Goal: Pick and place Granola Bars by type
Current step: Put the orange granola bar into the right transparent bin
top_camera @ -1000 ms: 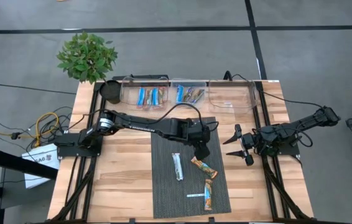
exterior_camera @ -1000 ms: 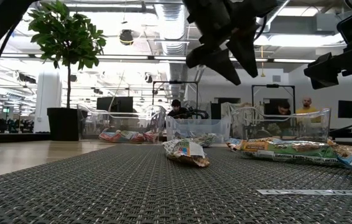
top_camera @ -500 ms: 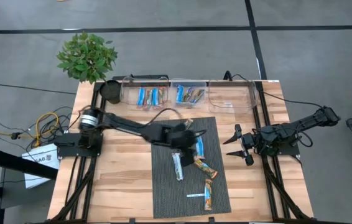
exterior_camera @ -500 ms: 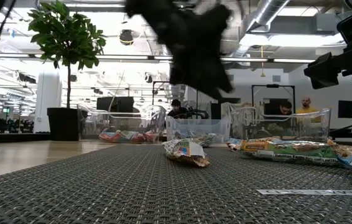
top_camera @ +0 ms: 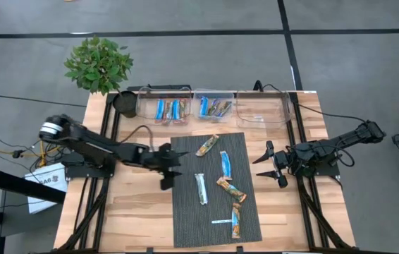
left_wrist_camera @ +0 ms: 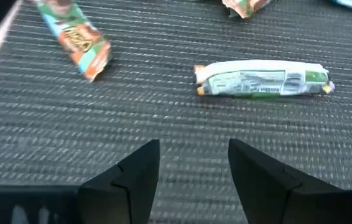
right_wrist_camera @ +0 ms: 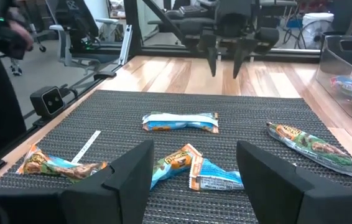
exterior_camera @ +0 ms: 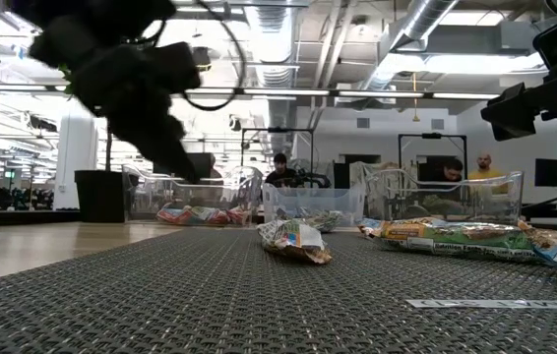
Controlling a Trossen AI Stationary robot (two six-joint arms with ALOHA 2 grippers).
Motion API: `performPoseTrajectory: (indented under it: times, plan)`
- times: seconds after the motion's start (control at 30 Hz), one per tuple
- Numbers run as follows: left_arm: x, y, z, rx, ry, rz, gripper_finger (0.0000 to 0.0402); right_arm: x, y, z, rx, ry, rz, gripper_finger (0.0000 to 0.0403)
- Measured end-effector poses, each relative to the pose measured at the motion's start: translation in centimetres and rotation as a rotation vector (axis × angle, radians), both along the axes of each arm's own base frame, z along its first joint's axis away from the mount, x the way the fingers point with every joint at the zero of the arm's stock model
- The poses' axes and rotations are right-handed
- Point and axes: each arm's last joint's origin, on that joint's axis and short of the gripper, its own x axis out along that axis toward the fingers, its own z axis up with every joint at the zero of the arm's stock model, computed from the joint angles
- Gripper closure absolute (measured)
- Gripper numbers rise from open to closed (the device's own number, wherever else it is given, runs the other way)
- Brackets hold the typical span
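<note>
Currently left gripper (top_camera: 168, 169) empty, fingers spread, at mat's left edge; silvery white bar (top_camera: 201, 188) just right, long axis near-far.

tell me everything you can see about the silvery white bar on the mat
The white bar is a slim sealed packet in shiny silver-white wrap with green print and small orange marks at its crimped ends. It lies flat and alone on the dark woven mat, near the mat's left half, lengthwise toward the bins. Nothing touches it but the mat. The left claw hovers open just left of it, empty.
</note>
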Motion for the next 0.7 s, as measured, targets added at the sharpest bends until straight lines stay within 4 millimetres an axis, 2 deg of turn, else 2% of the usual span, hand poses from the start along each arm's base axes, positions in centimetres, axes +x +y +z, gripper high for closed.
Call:
performPoseTrajectory:
  times: [0.17, 0.33, 0.7]
  plan:
    - [-3.8, 0.4, -1.1, -0.004, -0.027, -0.013, 0.0217, 0.0, 0.0, 0.0, 0.000, -0.002, 0.000, 0.0182]
    - [-6.4, 0.8, -1.7, 0.021, -0.071, -0.040, 0.0217, 0.0, 0.0, 0.0, 0.000, -0.001, 0.000, 0.0182]
    - [-9.7, 1.5, -2.8, 0.090, -0.181, -0.052, 0.0217, 0.0, 0.0, 0.0, 0.000, -0.001, 0.000, 0.0182]
